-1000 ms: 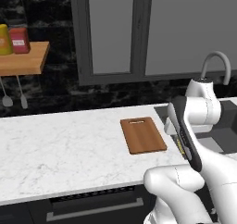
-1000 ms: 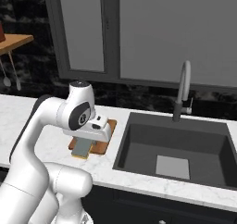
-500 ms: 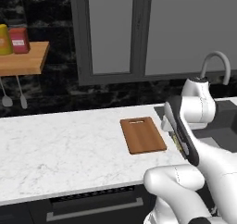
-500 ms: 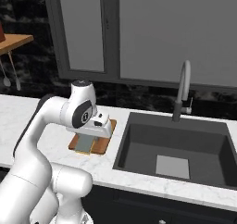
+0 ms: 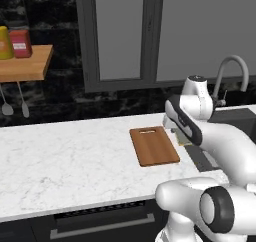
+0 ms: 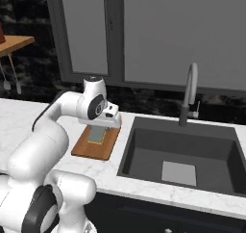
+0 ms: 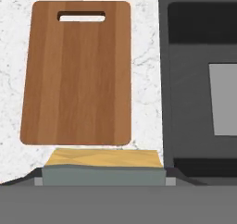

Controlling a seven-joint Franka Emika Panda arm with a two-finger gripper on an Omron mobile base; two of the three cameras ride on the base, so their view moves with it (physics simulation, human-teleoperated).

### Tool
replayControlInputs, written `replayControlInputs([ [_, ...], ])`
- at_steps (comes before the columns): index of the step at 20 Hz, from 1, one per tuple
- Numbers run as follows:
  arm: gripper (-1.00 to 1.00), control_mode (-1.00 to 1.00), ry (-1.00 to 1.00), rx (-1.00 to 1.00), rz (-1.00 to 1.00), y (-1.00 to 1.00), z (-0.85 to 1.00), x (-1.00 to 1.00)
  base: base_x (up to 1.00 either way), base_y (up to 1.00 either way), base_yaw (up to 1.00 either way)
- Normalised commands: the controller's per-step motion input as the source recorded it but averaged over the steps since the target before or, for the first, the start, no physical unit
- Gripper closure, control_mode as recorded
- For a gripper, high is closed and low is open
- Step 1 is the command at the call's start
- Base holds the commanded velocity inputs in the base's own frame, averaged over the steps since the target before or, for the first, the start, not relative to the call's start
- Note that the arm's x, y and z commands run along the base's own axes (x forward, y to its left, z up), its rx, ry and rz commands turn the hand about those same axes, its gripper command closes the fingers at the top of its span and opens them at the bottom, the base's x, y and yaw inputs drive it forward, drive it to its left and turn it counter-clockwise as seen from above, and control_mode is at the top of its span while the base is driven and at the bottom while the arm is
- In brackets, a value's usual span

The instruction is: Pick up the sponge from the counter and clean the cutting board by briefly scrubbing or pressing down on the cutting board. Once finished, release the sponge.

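I'm looking at a long white marble counter (image 5: 65, 161) with faint grey veining, dark cabinets below it and a black stone backsplash behind. Two grey window panels (image 6: 144, 32) sit above. To the far left a light-wood shelf (image 5: 25, 66) carries a yellow jar (image 5: 5, 42) and a red box (image 5: 21, 42), with two utensils (image 5: 15, 103) hanging under it. On the right the dark sink (image 6: 182, 155) is set into the worktop, its curved faucet (image 6: 190, 95) at the back edge.

The cutting board (image 7: 76, 72) lies flat on the marble just beside the sink, its handle slot at the far end in the hand view. From the right base view the gripper (image 6: 106, 122) hangs over the board's back end, near the wall.

The sponge (image 7: 104, 166) sits right at the fingers — grey layer nearest the camera, yellow layer beyond it, spanning the bottom of the hand view just short of the board's near edge. The fingers appear clamped on it, one at each end, though the tips themselves are mostly hidden. In the right base view the sponge shows grey-green under the hand, over the board — whether it touches the wood I cannot tell.
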Motion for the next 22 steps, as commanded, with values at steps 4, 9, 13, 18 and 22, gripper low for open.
replayControlInputs([
  [4, 1.0, -1.0, 0.0, 0.0, 0.05, 0.02, 0.0, 1.0, 0.0, 0.0, 0.0],
  [9, 1.0, -1.0, 0.03, 0.0, 0.03, 0.0, -0.19, 0.98, 0.0, 0.0, 0.0],
  [13, 1.0, -1.0, 0.08, 0.0, 0.02, -0.01, -0.45, 0.78, 0.0, 0.0, 0.0],
  [18, 1.0, -1.0, 0.01, 0.0, 0.0, 0.0, -0.48, 0.35, 0.0, 0.0, 0.0],
  [22, 1.0, -1.0, 0.0, 0.0, 0.0, 0.0, -0.66, 0.19, 0.0, 0.0, 0.0],
])
